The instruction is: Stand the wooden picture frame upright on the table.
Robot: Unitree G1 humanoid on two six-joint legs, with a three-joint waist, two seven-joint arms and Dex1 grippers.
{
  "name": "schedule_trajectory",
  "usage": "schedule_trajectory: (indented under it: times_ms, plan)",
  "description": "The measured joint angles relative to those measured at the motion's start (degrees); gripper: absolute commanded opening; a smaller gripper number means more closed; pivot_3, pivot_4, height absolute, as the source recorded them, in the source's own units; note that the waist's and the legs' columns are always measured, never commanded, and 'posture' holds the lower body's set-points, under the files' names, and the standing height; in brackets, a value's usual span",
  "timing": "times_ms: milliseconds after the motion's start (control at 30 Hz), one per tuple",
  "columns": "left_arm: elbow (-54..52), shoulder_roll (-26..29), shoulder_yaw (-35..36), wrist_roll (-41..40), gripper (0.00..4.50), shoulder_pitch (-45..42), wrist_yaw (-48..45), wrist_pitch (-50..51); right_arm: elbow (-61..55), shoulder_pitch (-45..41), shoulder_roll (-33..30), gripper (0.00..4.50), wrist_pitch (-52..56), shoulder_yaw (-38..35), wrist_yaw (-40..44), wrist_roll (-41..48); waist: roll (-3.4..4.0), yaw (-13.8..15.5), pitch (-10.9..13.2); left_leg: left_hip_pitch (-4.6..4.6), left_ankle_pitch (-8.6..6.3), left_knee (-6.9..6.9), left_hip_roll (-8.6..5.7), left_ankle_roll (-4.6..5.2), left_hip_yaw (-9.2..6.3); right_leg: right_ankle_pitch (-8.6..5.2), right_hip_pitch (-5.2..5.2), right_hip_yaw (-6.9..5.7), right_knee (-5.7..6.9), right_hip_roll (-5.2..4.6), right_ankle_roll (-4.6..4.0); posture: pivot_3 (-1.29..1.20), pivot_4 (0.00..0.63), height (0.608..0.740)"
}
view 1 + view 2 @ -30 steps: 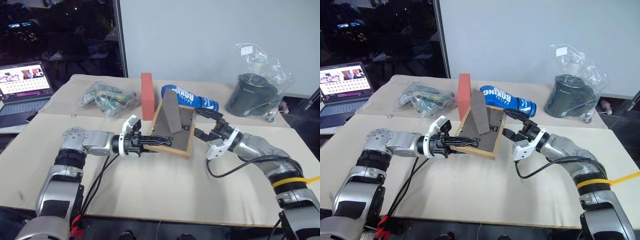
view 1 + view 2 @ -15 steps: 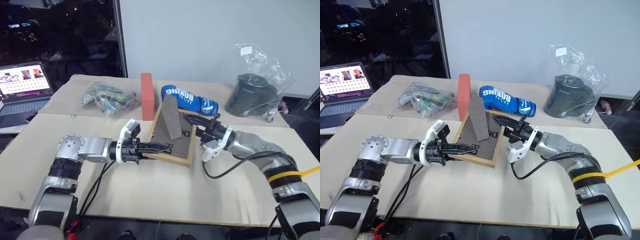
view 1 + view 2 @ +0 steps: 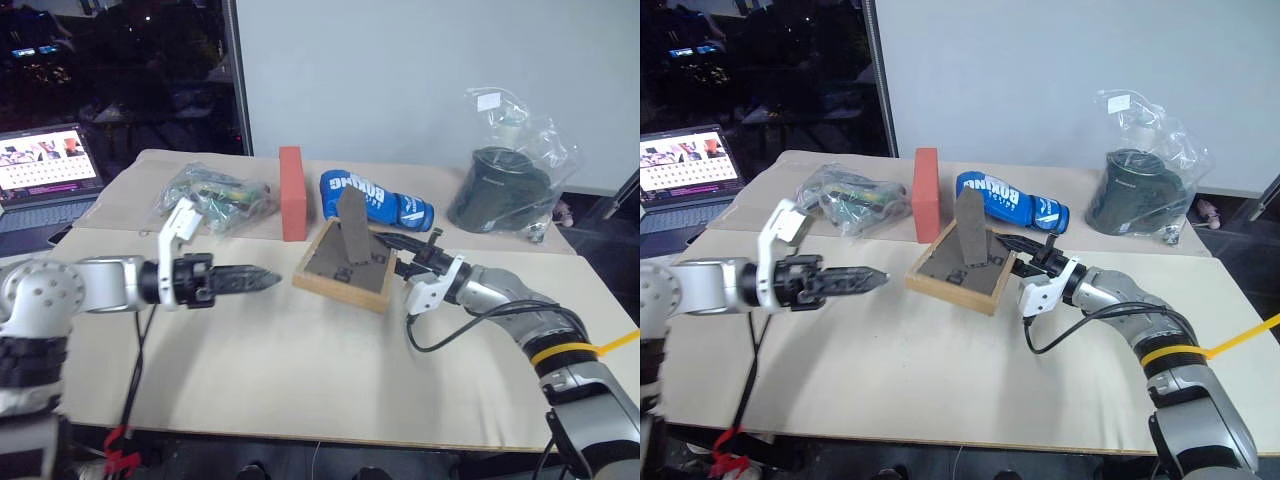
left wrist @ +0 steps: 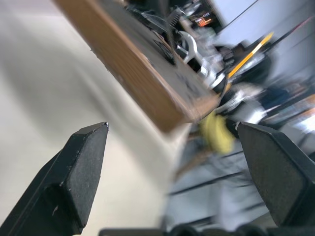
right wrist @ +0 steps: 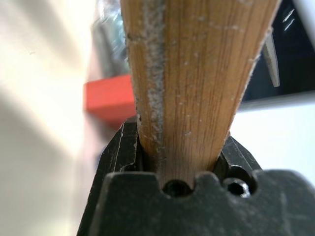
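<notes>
The wooden picture frame (image 3: 345, 265) lies low over the table (image 3: 300, 370) with its dark grey backing facing up. Its prop leg (image 3: 353, 226) sticks up from the backing. My right gripper (image 3: 402, 262) is shut on the frame's right edge. In the right wrist view the light wood edge (image 5: 187, 83) is clamped between the fingers. My left gripper (image 3: 266, 280) hovers to the left of the frame, apart from it. Its fingers (image 4: 81, 167) stand wide open with nothing between them, and the frame's corner (image 4: 162, 105) lies ahead of them.
A red-orange block (image 3: 292, 193) stands just behind the frame, beside a blue boxing glove (image 3: 377, 199). A clear bag of green items (image 3: 215, 197) lies at the back left. A bagged dark pot (image 3: 505, 180) sits at the back right. A laptop (image 3: 45, 175) stands past the table's left edge.
My left gripper has let go of the frame's left edge, opened and pulled back to the left. My right gripper has closed on the right edge, and the frame has sunk lower.
</notes>
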Motion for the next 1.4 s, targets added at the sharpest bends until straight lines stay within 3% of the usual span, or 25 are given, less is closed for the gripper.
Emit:
schedule_trajectory:
  times_ms: [33,100,233,367,500,767,967,1367,1400]
  plan:
    - [-3.64,2.17,-2.07,5.82,4.5,4.42,-4.42,-4.64,1.21,0.5,1.93,1.22,5.16,-0.34,8.03,8.05,0.08,-0.12,0.05,0.11,0.0,0.01,0.0,0.01,0.01,0.0,0.16,-0.01,0.0,0.0,0.0,0.0,0.15,0.736]
    - [-4.94,1.25,-3.08,9.64,4.5,7.41,-7.29,-9.2,1.7,1.29,4.05,1.22,12.29,-1.38,15.75,15.56,0.09,0.01,0.21,0.21,0.01,0.05,0.05,0.03,-0.02,-0.01,0.31,-0.09,0.03,0.01,-0.03,0.0,0.15,0.736]
    - [-4.66,-4.06,0.1,9.37,4.5,7.95,-8.32,-11.99,0.08,1.19,9.25,1.22,40.47,-7.65,27.8,34.0,0.11,0.31,0.59,0.15,0.12,0.12,0.05,0.19,-0.03,-0.02,0.32,-0.12,0.07,0.01,-0.03,0.0,0.15,0.736]
    - [-5.23,-4.39,1.71,11.26,4.5,11.29,-9.31,-13.57,-1.28,-1.05,9.09,1.22,62.18,-12.23,30.82,41.74,0.17,0.17,0.63,0.09,0.11,-0.03,0.05,0.19,-0.02,-0.08,0.08,-0.12,0.1,0.02,-0.09,0.0,0.15,0.736]
    - [-5.25,-5.64,1.56,12.73,4.5,12.34,-9.26,-13.71,-1.64,-1.45,9.46,1.22,74.01,-13.92,30.79,44.02,0.18,-0.01,0.63,-0.15,0.11,-0.05,0.08,0.19,-0.02,-0.09,-0.19,-0.12,0.18,0.06,-0.12,0.0,0.15,0.736]
    - [-5.27,-7.03,1.66,14.15,4.5,12.34,-9.18,-13.73,-2.39,-1.49,11.33,1.22,83.61,-16.94,30.7,46.28,0.18,-0.12,0.64,-0.15,0.11,-0.01,0.07,0.19,-0.02,-0.09,-0.18,-0.12,0.18,0.06,-0.11,0.0,0.15,0.736]
    - [-5.21,-7.33,1.43,14.83,4.5,12.17,-9.8,-12.68,-9.23,2.3,12.62,1.22,90.58,-17.98,31.53,48.49,0.18,-0.08,0.63,-0.15,0.11,0.0,0.07,0.19,-0.02,-0.1,-0.17,-0.12,0.18,0.06,-0.1,0.0,0.15,0.736]
    - [-4.98,-8.64,0.77,15.23,4.5,11.08,-10.01,-11.75,-23.86,12.58,13.98,1.22,92.22,-17.5,28.95,48.34,0.18,-0.17,0.63,-0.13,0.11,0.02,0.07,0.19,-0.02,-0.17,-0.16,-0.12,0.18,0.06,0.03,0.0,0.15,0.736]
    - [-4.75,-8.66,0.74,15.35,4.5,10.52,-10.01,-11.75,-24.2,12.9,14.14,2.22,92.24,-17.86,28.54,48.45,0.18,-0.15,0.63,-0.13,0.11,0.02,0.07,0.19,-0.02,-0.19,-0.16,-0.12,0.18,0.06,0.06,0.0,0.15,0.736]
